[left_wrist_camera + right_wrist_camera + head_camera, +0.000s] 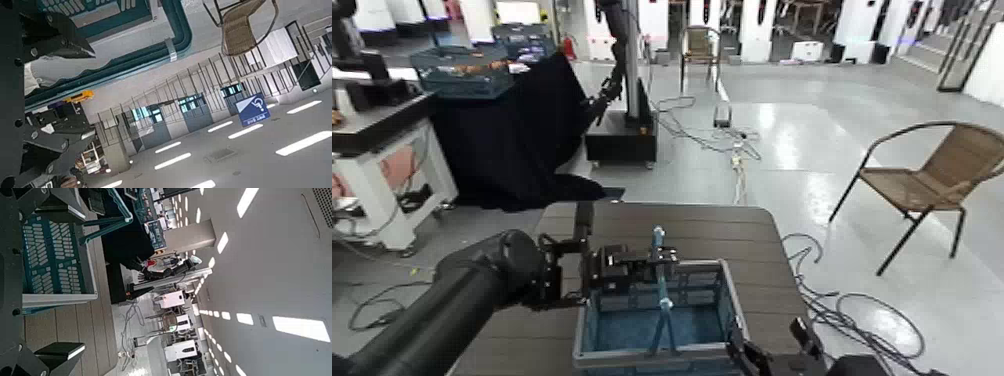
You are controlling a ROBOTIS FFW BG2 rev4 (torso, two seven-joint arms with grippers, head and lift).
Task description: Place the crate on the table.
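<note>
One crate is on the table, at the near part of it, w/ its handle standing up. L gripper is at the top of the handle; its jaws are apart, so I judge the handle is not clamped. R gripper is beside the crate's right side, jaws wide, and it holds nothing, as I see.

Step in hand, imo: the release; placing looks almost done. Next move: L gripper must clear the handle w/o pulling it, straight back along its own direction, then go up. R gripper should also go away from the crate, slowly. Risk: one finger can hook the handle & drag or tip the crate, so pls check the gap 1st.
</note>
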